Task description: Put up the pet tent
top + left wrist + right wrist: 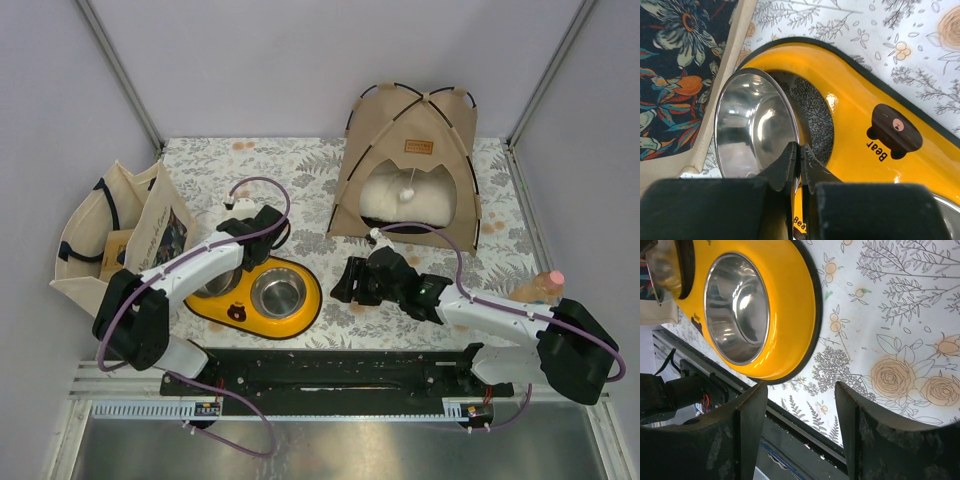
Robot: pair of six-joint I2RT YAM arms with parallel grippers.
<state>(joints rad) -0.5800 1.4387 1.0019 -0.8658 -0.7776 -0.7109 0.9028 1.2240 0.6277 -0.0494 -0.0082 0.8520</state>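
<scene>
Left gripper: jaws are seen drawn almost together, pinched on the rim of a steel bowl; the bowl is held tilted, raised out of its socket in the yellow feeder; the printed cloth is visible through the open socket; the bowl is noted just beside the tote bag, which stands at the left edge of the table.

Right gripper: jaws are found standing wide apart; nothing is held between the fingers; only the floral tablecloth is seen in the gap; the fingertips are held clear above the cloth; the gripper is placed near the right end of the feeder, where a second bowl is seated in its socket.

Pet tent: it is found upright at the back of the table, just right of centre, its black poles crossed at the peak and its opening turned toward the arms; a brown label patch is seen above the opening; a white pompom is hung in the opening; a white cushion is lodged inside; the tent is touched by neither gripper and is set well apart from the left one, with the right one nearer, in front of it.
</scene>
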